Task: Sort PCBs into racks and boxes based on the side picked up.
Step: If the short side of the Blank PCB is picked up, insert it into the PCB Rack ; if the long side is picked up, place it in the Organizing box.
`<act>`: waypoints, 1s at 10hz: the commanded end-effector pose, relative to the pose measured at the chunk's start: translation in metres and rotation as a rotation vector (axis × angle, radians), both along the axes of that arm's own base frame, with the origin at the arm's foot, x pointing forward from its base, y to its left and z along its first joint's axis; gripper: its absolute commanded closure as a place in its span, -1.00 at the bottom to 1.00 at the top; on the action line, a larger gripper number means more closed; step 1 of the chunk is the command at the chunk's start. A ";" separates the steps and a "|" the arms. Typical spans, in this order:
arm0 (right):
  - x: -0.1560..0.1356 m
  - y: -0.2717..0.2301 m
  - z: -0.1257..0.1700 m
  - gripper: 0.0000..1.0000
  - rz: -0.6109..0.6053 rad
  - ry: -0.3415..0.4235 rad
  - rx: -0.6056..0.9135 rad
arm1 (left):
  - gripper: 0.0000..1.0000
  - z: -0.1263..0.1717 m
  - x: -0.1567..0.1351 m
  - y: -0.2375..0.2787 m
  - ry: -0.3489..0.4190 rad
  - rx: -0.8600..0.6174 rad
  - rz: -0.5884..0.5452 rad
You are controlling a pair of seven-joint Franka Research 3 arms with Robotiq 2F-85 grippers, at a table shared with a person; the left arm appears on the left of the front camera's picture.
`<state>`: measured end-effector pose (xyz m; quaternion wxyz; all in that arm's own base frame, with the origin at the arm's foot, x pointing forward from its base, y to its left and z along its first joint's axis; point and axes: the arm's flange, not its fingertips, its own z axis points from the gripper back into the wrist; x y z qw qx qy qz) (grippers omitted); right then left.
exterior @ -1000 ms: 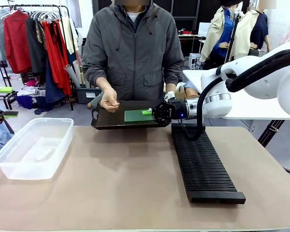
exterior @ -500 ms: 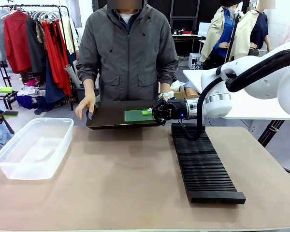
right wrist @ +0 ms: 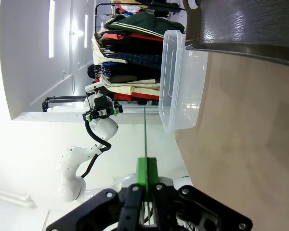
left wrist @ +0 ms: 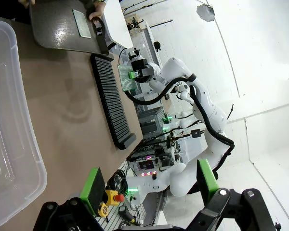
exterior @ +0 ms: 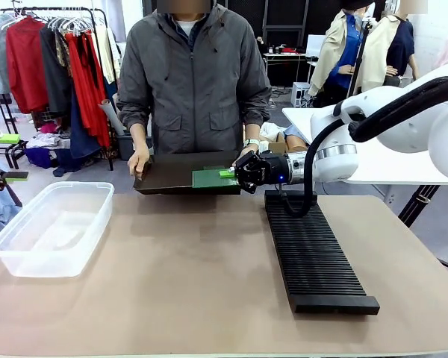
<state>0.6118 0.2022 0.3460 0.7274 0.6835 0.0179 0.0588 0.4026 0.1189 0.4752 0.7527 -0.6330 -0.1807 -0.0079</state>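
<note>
I see my right fingers (exterior: pixel 228 174) clamped on one edge of a PCB (exterior: pixel 207 179). They hold it level near the far end of the rack (exterior: pixel 313 253), just apart from the dark tray (exterior: pixel 172 173) that a person (exterior: pixel 198 82) grips with both hands at the far side of the counter (exterior: pixel 194 283). On my left wrist camera, a second PCB (left wrist: pixel 82 23) lies flat on that tray. My left fingers (left wrist: pixel 92 185) stand wide apart with nothing between them, above the counter beside the clear tub (exterior: pixel 52 227).
</note>
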 end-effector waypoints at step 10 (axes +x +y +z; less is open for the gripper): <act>-0.011 -0.038 0.004 1.00 0.012 -0.230 0.038 | -1.00 0.001 -0.002 0.000 0.003 -0.007 0.000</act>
